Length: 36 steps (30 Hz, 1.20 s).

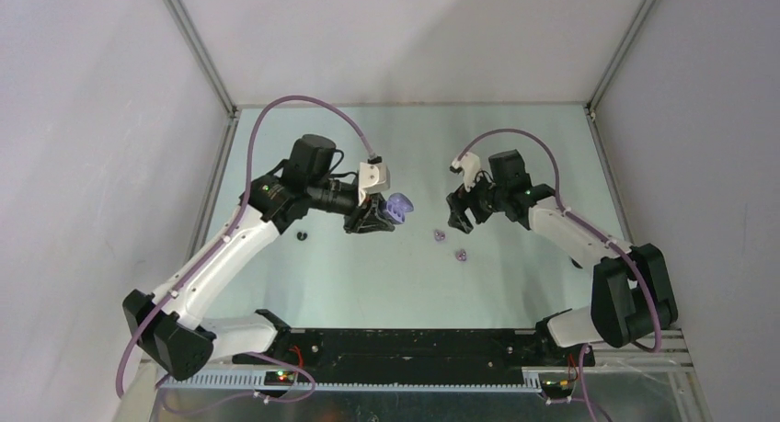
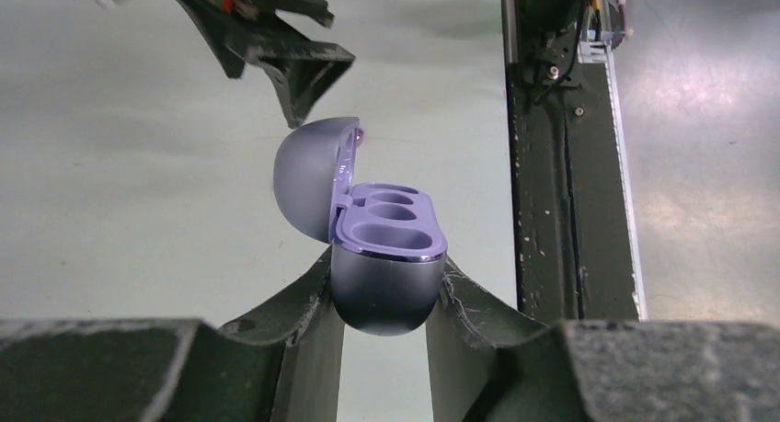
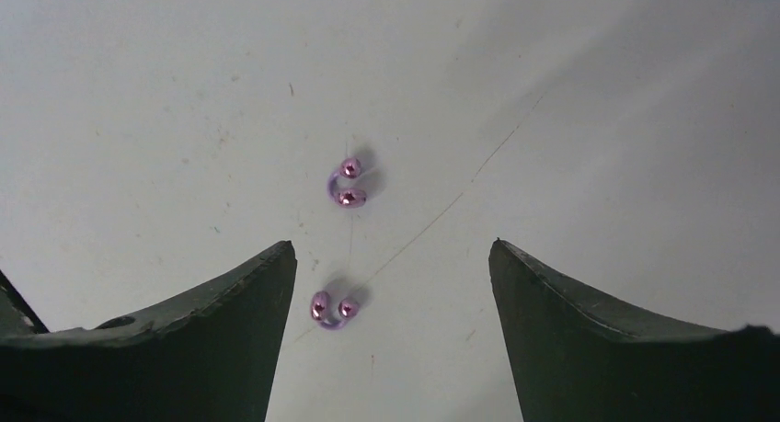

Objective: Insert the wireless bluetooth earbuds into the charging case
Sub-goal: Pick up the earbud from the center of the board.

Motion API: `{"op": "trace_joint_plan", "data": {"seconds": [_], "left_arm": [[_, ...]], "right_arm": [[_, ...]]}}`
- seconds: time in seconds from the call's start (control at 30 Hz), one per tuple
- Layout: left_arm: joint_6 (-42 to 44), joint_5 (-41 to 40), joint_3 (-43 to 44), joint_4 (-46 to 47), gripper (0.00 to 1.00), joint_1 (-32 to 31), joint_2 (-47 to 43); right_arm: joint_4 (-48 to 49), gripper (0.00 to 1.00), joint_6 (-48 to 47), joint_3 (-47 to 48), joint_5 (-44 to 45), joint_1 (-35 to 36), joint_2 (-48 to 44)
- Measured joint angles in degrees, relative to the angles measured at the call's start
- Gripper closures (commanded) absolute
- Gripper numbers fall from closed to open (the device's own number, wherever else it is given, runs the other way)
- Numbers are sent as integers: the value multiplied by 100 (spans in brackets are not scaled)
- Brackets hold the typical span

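My left gripper point(image 2: 384, 302) is shut on the purple charging case point(image 2: 386, 275), holding its rounded base above the table. The lid stands open and three bare wells face up. The top view shows the case point(image 1: 397, 207) at the tip of the left gripper point(image 1: 375, 222). Two pale purple earbuds lie on the table: one point(image 3: 332, 309) between my right gripper's open fingers, close to the left one, the other point(image 3: 347, 183) a little beyond. The right gripper point(image 3: 394, 247) hovers above them, holding nothing. From above, these earbuds point(image 1: 440, 235) point(image 1: 461, 254) lie just below the right gripper point(image 1: 457, 222).
A small black earbud point(image 1: 303, 236) lies on the table just below the left arm. The right gripper's fingers point(image 2: 285, 54) show just beyond the case in the left wrist view. A black rail point(image 1: 414, 348) runs along the near edge.
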Motion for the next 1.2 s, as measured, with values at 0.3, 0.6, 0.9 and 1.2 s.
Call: {"op": "trace_joint_plan", "data": {"seconds": [0.3,0.6,0.9,1.2], "left_arm": [[-223,-2,-291,474,100,0,-103],[-330,37,-304,603,99,0,-114],[-391,37,-389,710,99,0,-240],[-413,37,-396,750,98,0,-256]], "right_arm": [[-809,34,-1019,-129,688,184,-39],[-1104,35,-1432,-739,942,398,-111],[-208,44,-2476,-2028,990,531,-966],[1038,46,-3974,-3314,461,603,-2072]]}}
